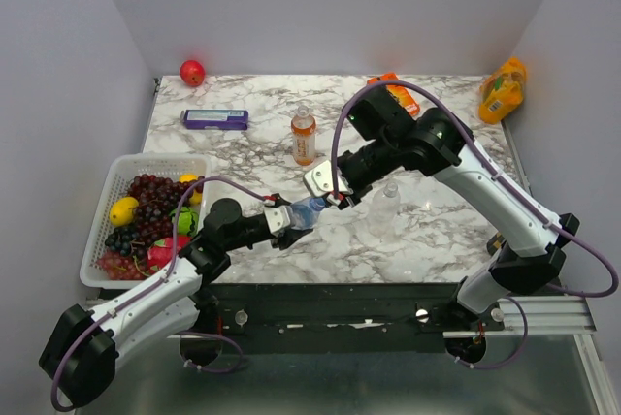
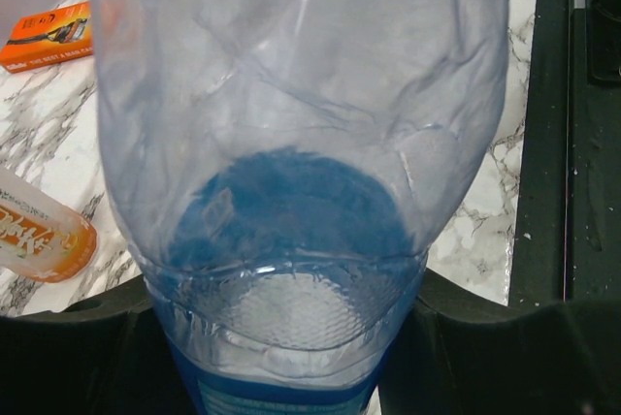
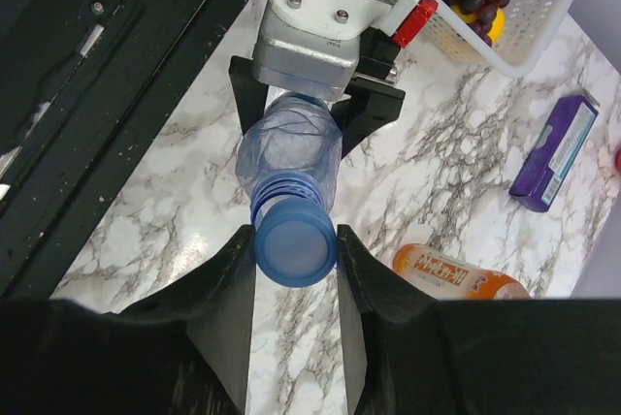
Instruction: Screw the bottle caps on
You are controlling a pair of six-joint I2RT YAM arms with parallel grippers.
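Note:
My left gripper [image 1: 282, 219] is shut on the body of the blue-labelled bottle [image 1: 309, 209], holding it sideways above the table with its neck toward the right arm. The bottle fills the left wrist view [image 2: 291, 143]. My right gripper [image 3: 296, 240] is shut on the blue cap [image 3: 296, 252], which sits on the bottle's threaded neck [image 3: 289, 192]. In the top view my right gripper [image 1: 335, 199] meets the bottle's mouth. The orange-liquid bottle [image 1: 304, 136] lies on its side behind with a whitish cap on it. The all-clear bottle [image 1: 387, 200] lies just right of the grippers.
A white basket [image 1: 102, 240] of fruit sits at the left edge. A red apple [image 1: 192, 72], a purple box [image 1: 214, 119], an orange box [image 1: 400, 95] and a yellow-orange pouch [image 1: 503, 90] lie along the back. The table's black front rail [image 1: 340, 299] runs below.

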